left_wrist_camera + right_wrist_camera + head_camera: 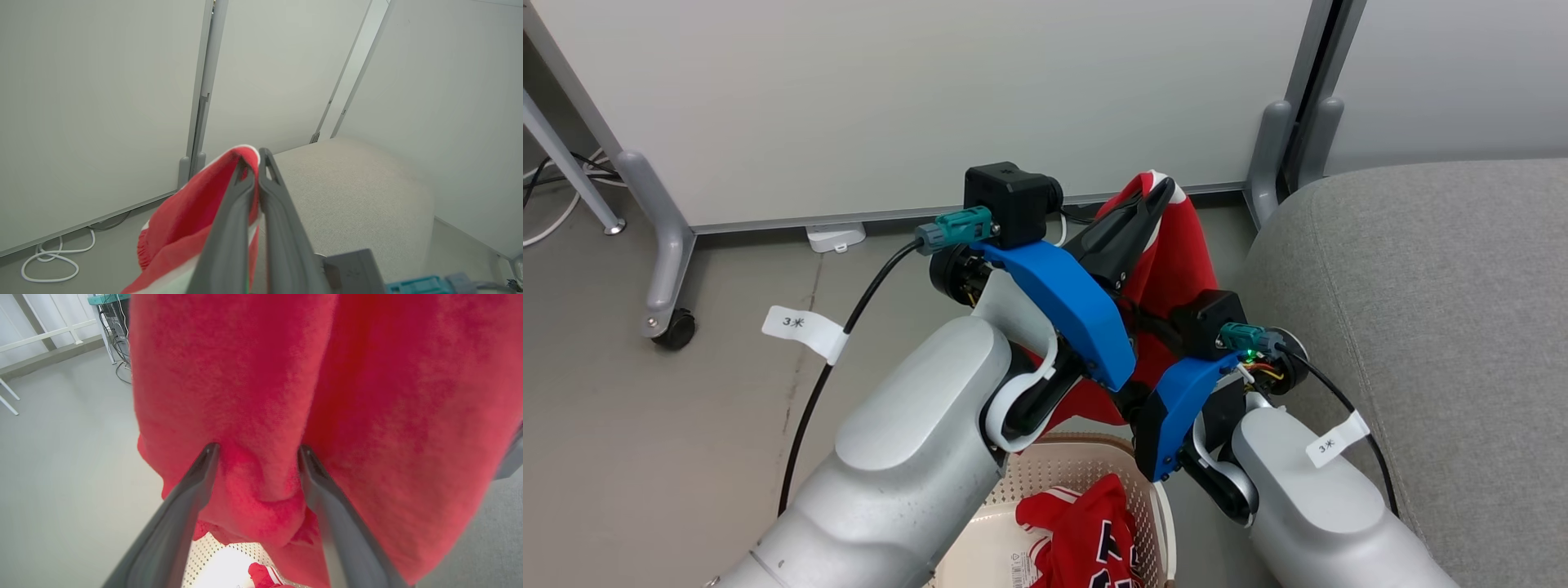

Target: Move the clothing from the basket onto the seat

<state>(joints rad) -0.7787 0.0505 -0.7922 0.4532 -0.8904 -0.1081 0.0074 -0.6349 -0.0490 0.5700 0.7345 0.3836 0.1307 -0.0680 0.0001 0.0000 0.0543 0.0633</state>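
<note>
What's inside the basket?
A red garment with black-and-white letters lies inside the basket. The robot's left arm covers part of the basket, so anything under there is hidden.

We are counting two red garments: a plain garment (1176,253) at the far middle and a lettered garment (1086,523) near us. We are also counting one basket (1086,442), one grey seat (1421,286) on the right, two grippers, the left gripper (1162,196) and the right gripper (257,449), two paper tags, the left tag (805,331) and the right tag (1335,441), and one caster wheel (676,329) far left.
</note>
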